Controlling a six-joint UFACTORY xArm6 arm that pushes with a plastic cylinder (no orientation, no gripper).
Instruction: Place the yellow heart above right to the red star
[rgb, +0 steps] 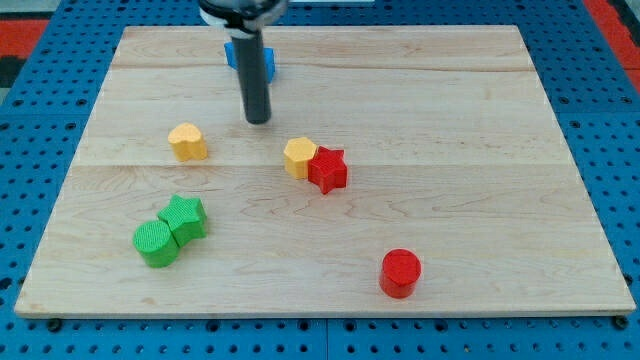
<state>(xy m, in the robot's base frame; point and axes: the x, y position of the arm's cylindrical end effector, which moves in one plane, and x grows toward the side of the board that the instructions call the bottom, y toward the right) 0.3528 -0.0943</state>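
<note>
My tip (258, 120) rests on the pale wooden bench (450, 120), right of the yellow heart block (187, 141), whose pointing is unclear, not far from the red star block (327, 169); no pincer shows.

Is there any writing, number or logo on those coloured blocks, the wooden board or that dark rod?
None: no word, number, label or sign can be read anywhere.
The wooden board, the dark rod, its tip, the yellow heart, red star and the other blocks all look plain.
</note>
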